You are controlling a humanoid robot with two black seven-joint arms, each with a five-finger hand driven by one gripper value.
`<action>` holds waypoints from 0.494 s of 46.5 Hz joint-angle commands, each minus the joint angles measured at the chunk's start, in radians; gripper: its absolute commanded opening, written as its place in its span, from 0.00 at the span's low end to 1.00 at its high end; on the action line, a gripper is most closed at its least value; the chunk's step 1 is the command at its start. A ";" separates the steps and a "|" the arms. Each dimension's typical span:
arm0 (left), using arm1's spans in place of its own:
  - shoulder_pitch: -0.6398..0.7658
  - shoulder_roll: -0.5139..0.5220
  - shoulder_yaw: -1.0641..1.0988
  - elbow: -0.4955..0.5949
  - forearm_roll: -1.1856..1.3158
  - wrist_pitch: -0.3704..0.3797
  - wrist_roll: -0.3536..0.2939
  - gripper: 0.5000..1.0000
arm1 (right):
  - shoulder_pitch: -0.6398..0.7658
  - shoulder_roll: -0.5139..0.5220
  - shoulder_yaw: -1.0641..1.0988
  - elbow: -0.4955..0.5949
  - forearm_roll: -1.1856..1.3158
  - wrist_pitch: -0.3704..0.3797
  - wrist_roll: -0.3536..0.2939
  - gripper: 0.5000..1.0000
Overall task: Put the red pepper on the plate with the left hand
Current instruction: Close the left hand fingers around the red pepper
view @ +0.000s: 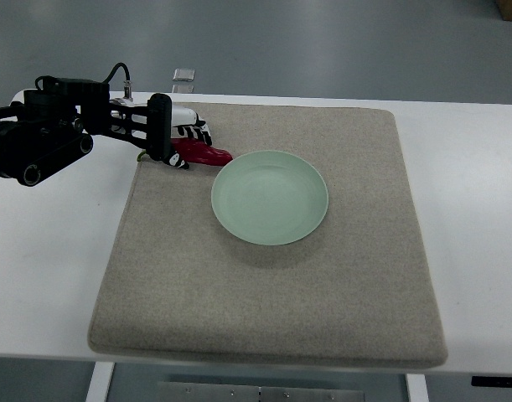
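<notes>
A red pepper sticks out to the right from my left hand, whose black and white fingers are on either side of it. The pepper's tip reaches almost to the left rim of the pale green plate, on the grey felt mat. The plate sits on the mat a little above its middle and holds nothing. My left arm comes in from the left edge at upper left. The right arm does not show.
The grey felt mat covers most of the white table. A small clear holder stands at the table's far edge behind the hand.
</notes>
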 commanded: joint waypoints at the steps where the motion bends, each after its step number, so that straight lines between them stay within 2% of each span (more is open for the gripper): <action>1: 0.000 0.000 0.000 0.000 0.000 0.000 0.000 0.39 | 0.000 0.000 -0.001 0.000 0.000 0.000 0.000 0.86; 8: 0.000 -0.001 0.003 0.000 0.002 0.000 0.001 0.26 | 0.000 0.000 -0.001 0.000 0.000 0.000 0.000 0.86; 13: 0.000 -0.001 0.007 0.000 0.002 -0.002 0.001 0.24 | 0.000 0.000 -0.001 0.000 0.000 0.000 0.000 0.86; 15: 0.000 -0.001 0.007 0.000 0.002 -0.002 0.001 0.20 | 0.000 0.000 -0.001 0.000 0.000 0.000 0.000 0.86; 20: 0.000 0.000 0.007 0.000 0.002 -0.002 0.001 0.17 | 0.000 0.000 0.001 0.000 0.000 0.000 0.000 0.86; 23: 0.000 0.000 0.007 0.000 0.002 -0.002 0.001 0.10 | 0.000 0.000 -0.001 0.000 0.000 0.000 0.000 0.86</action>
